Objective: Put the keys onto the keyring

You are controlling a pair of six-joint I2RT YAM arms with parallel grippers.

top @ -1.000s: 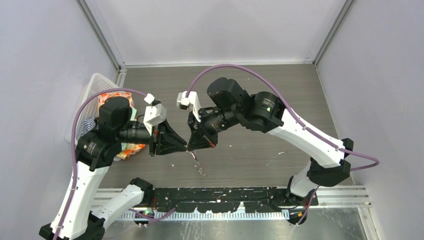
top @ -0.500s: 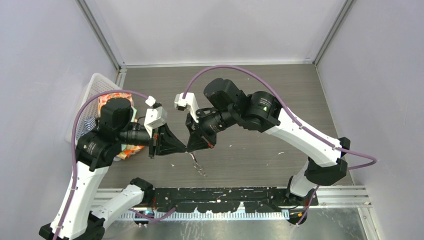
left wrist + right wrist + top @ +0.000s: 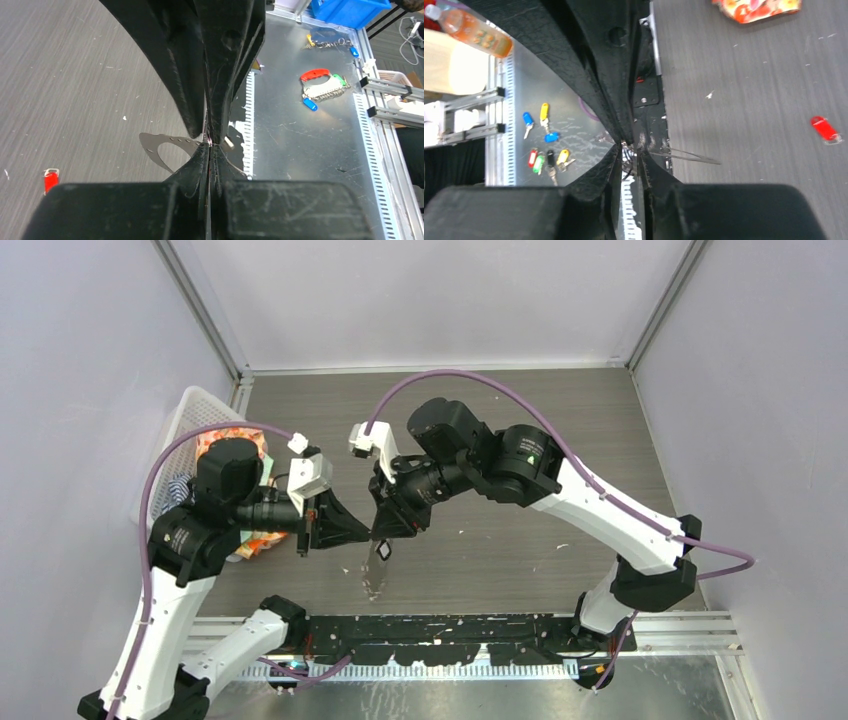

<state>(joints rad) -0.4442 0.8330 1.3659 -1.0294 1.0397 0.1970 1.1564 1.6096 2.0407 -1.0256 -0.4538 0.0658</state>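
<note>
Left side: we see the black left pincer [image 3: 210, 145] closed flat on the edge of the thin silver keyring [image 3: 155, 142], holding it clear of the grey wood-grain desk [image 3: 520, 400] so that the loop hangs free.
Right side: the black right pincer [image 3: 629, 147] meets it tip to tip. Its jaws stand narrow, and we cannot tell whether they grip the wire.
Reason: we judge that two holds set close together would let the wire be sprung apart for threading.
Loose piece: the small red key [image 3: 825, 129] tag lies flat on the desk, far of the pincers and well apart from them, not yet on the keyring.
Count: two pincers, one keyring and one red key tag. No small silver keys are seen on the ring.
Near shelf: colour-headed spare keys [image 3: 544, 111] lie on bare metal off the near edge of the desk, outside the work.
</note>
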